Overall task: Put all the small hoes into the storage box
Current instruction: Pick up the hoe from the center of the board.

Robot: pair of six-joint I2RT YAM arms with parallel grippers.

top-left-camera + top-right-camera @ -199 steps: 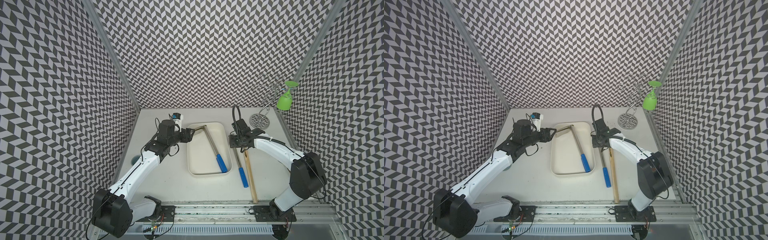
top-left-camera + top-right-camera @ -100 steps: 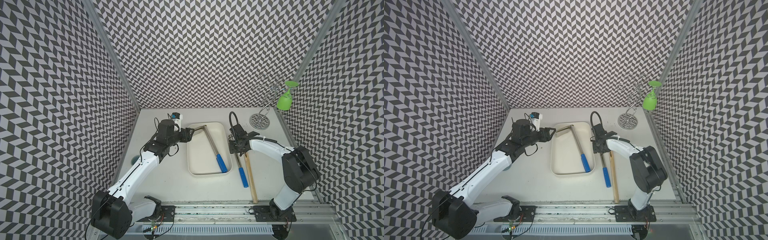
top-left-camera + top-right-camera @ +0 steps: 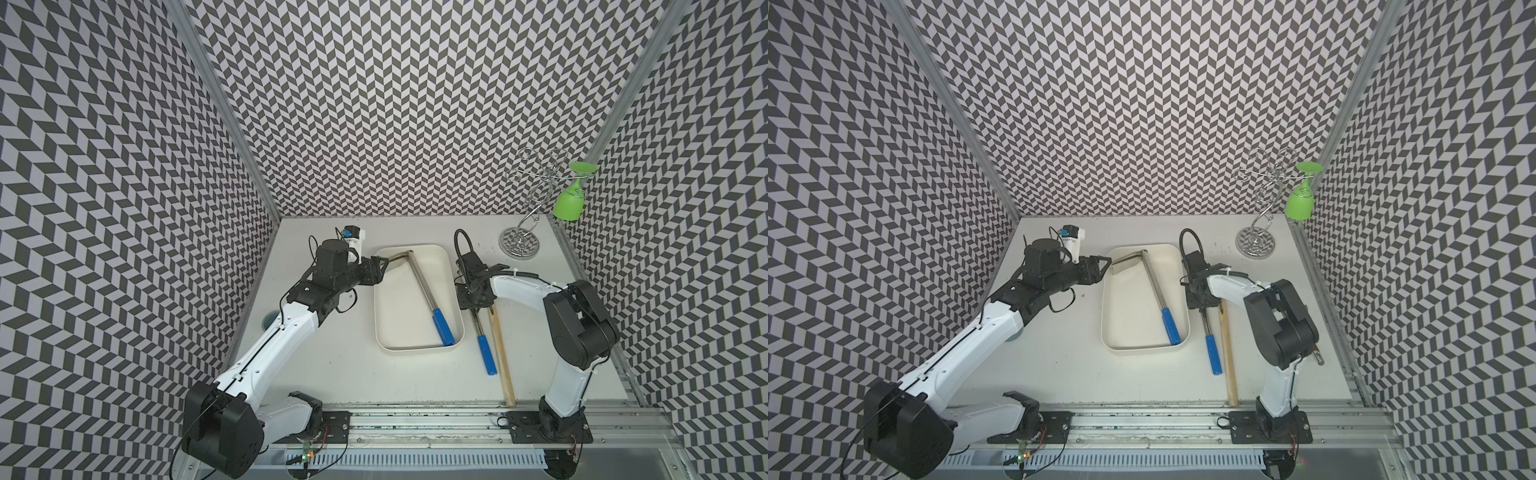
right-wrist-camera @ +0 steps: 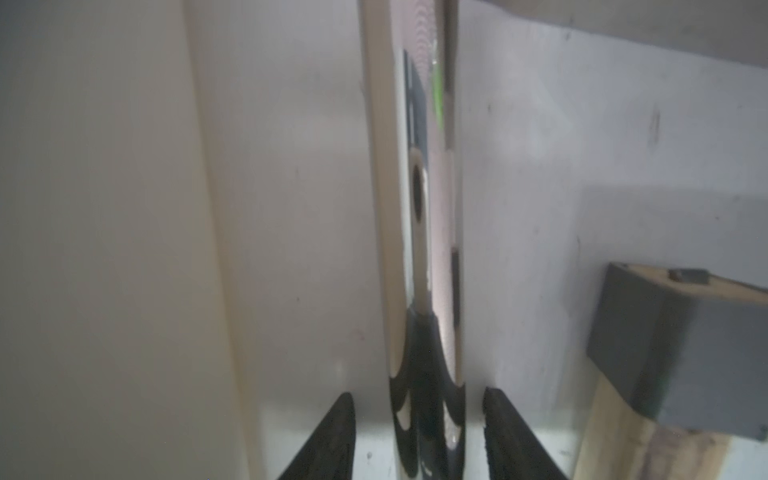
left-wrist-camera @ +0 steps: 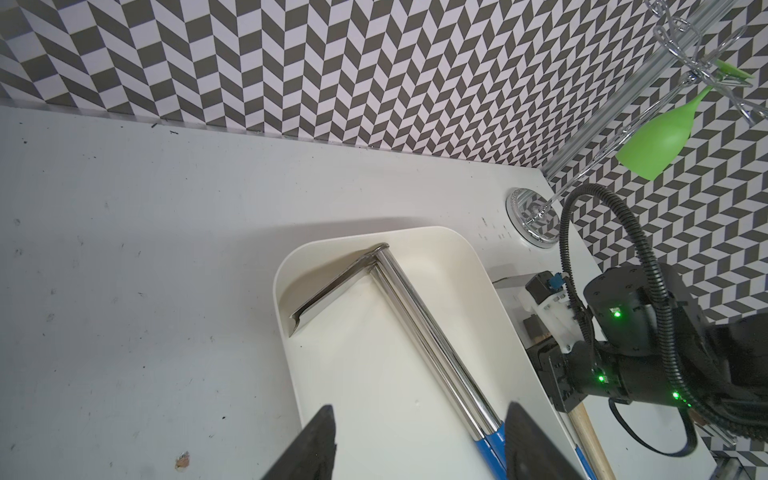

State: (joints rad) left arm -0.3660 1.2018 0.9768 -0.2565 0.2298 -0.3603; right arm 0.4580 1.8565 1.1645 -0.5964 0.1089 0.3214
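A small hoe with a steel shaft, a blue grip and a flat blade bent at a right angle lies inside the cream storage box. My left gripper hangs open over the box's far left corner, holding nothing. A second blue-handled steel tool lies on the table right of the box. Its head is hidden under my right gripper. That gripper is open astride the shaft, with a gap on each side.
A wooden-handled hammer lies just right of the second tool, its grey head close to my right fingers. A chrome glass rack with a hanging green glass stands at the back right. Patterned walls enclose the table.
My right arm has folded in and its gripper has come down over the second tool's shaft. The left arm and the hoe have not moved.
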